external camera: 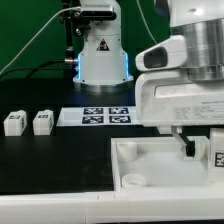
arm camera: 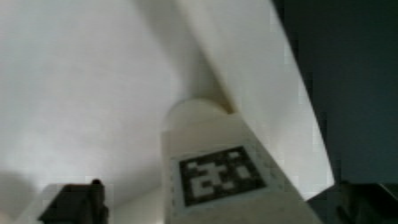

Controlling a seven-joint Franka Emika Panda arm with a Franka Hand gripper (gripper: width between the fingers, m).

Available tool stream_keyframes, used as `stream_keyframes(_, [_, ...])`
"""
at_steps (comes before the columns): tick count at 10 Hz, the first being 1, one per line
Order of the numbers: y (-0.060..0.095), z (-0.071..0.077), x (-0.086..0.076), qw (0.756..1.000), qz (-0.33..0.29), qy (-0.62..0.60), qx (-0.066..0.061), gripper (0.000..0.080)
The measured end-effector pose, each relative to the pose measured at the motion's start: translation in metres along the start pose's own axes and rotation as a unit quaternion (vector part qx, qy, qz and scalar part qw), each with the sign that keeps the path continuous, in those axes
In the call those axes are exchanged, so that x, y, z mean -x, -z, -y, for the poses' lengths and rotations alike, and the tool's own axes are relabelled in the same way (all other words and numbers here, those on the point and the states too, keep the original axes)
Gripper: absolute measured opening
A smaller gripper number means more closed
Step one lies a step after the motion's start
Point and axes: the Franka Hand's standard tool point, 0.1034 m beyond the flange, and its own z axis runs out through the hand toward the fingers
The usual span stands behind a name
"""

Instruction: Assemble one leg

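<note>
A leg (arm camera: 217,170), a white block with a black-and-white tag, fills the wrist view between my fingers; its far end rests against the large white tray-like part (arm camera: 89,90). My gripper (arm camera: 217,212) straddles it. One dark finger (arm camera: 71,204) stands apart from the leg and the other (arm camera: 368,204) is close by its side, so the jaws look open. In the exterior view the gripper (external camera: 205,148) hangs over the tray-like part (external camera: 150,166) at the right, beside the tagged leg (external camera: 217,157). Two more legs (external camera: 14,122) (external camera: 42,121) stand at the left.
The marker board (external camera: 100,116) lies behind the tray-like part, in front of the arm's base (external camera: 100,55). A round corner hole (external camera: 132,181) shows in the tray-like part's near corner. The arm's white body (external camera: 185,95) covers the right side.
</note>
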Motion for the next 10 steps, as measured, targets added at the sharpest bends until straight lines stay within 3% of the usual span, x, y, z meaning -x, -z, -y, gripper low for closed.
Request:
stream_keyframes(1, [-0.0024,0.0016,0.0013,0.999,-0.001,0.039,0.007,0.0649])
stream_keyframes(2, [-0.0023,0.0013,0.0009,1.000,-0.001,0.022,0.005,0.0649])
stream_keyframes(3, [-0.0024,0.0012,0.0009,1.000,-0.001,0.007,0.006,0.0526])
stream_keyframes(4, [-0.0024,0.0011,0.0008,1.000,-0.001,-0.001,0.006,0.0526])
stream_keyframes(6, [-0.0026,-0.0011,0.0016,0.995,0.000,-0.097,0.006,0.0279])
stream_keyframes(9, [-0.0026,0.0005,0.0021,0.971,0.000,-0.237,0.003,0.0278])
stream_keyframes(10, [-0.0027,0.0018,0.0028,0.945,0.000,-0.327,0.001,0.0278])
